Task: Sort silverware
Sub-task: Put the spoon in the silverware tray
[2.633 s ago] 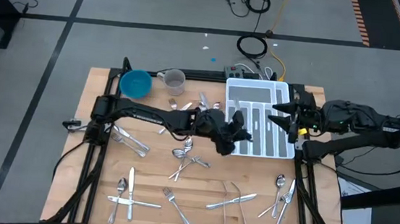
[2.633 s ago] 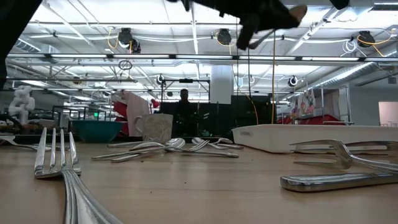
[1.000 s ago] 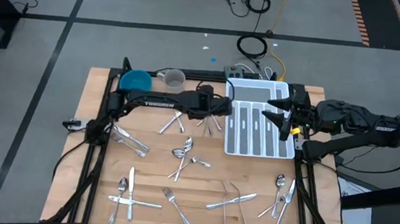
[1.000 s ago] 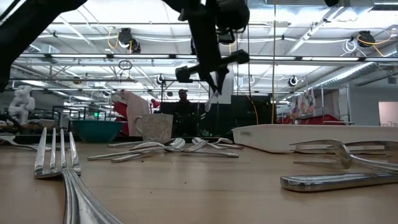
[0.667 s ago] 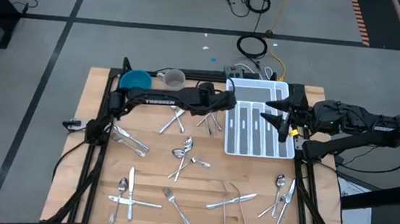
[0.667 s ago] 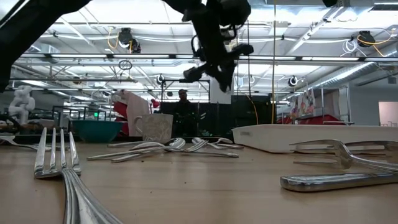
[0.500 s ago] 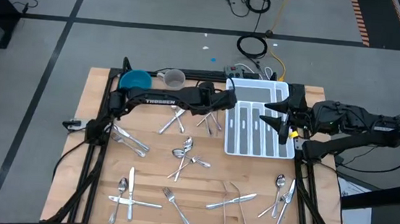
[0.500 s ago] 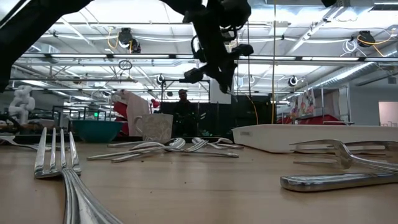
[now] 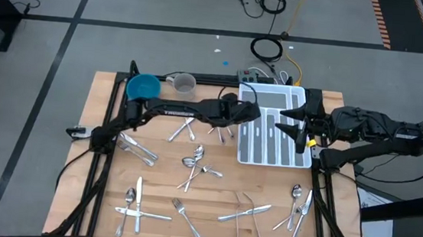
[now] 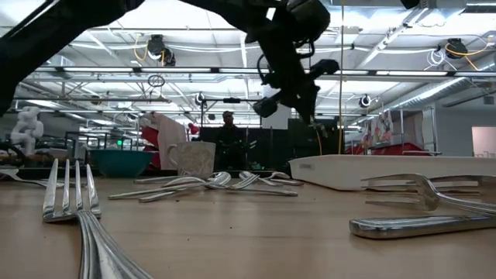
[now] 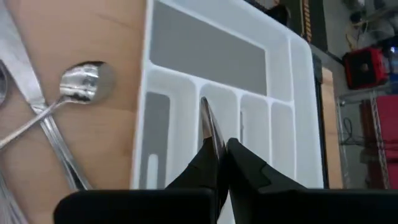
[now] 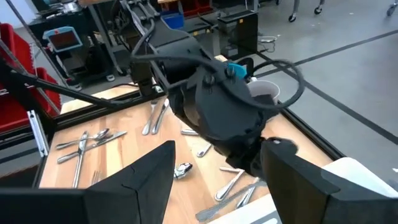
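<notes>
Silverware lies scattered on the wooden table: a cluster (image 9: 188, 126) left of the white tray (image 9: 300, 92), another cluster (image 9: 196, 165) at the middle, more pieces (image 9: 246, 210) along the near edge. The tray's slots are empty. My left gripper (image 9: 247, 112) hangs over the tray's left compartments (image 11: 217, 99), shut on one slim piece of silverware (image 11: 209, 124). My right gripper (image 9: 300, 123) hovers open over the tray's right rim, nothing between its fingers (image 12: 152, 171). My left gripper pinches one slim silver piece between its two fingers (image 11: 202, 163); the piece's free end (image 11: 204, 106) sticks out ahead of the fingertips, in line with them. The fingers slant down from the table's left side. The piece is lifted clear, above the tray.
A blue bowl (image 9: 143, 88) and a clear cup (image 9: 184, 85) stand at the far left. A fork (image 10: 74, 201) and a knife (image 10: 418, 225) lie close to the low camera. Cables run behind the tray. Bare wood shows between the middle cluster and the near pieces.
My left gripper, still shut on the silver piece, has gone toward the table's far edge and lower. It has tipped further down and turned a long way round. My right gripper has kept still.
</notes>
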`<state>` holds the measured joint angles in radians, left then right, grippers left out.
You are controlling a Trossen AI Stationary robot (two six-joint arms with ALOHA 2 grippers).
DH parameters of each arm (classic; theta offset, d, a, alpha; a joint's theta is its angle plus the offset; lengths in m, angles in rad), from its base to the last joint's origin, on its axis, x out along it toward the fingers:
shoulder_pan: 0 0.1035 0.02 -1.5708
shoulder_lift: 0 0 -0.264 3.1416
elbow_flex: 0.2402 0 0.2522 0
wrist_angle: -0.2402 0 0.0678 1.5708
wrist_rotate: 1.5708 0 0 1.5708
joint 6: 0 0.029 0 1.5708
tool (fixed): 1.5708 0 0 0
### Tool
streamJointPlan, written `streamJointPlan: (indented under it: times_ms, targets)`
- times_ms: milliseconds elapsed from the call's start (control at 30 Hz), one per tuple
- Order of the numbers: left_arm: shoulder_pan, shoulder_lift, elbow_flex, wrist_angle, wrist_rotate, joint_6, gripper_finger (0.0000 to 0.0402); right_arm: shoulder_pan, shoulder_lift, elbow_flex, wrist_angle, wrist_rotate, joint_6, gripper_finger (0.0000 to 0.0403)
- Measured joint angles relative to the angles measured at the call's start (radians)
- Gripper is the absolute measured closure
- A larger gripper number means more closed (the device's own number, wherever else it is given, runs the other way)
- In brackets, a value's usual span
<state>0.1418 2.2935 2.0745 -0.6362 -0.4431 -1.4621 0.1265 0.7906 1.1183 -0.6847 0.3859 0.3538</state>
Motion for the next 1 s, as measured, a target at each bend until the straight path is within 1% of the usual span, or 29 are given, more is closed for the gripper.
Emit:
streamJointPlan:
  times_ms: [233,400,500,833,1000]
  targets:
    - [0.003,0.098,0.111,-0.010,0.022,0.055,0.0387,0.000,0.000,0.000,-0.007,0.000,-0.003,0.0173]
    - [-0.001,0.143,0.163,-0.126,0.028,0.046,0.0387,0.000,0.000,0.000,-0.008,0.000,-0.003,0.0173]
    - [0.000,0.146,0.169,-0.128,0.027,0.042,0.0387,0.000,0.000,0.000,-0.008,0.000,-0.003,0.0173]
    - [0.012,0.146,0.167,-0.120,-0.032,0.041,0.0387,0.000,0.000,0.000,-0.010,0.000,-0.003,0.0173]
    - [0.013,0.155,0.162,-0.093,-0.037,0.056,0.0387,0.000,0.000,0.000,-0.015,0.000,-0.003,0.0173]
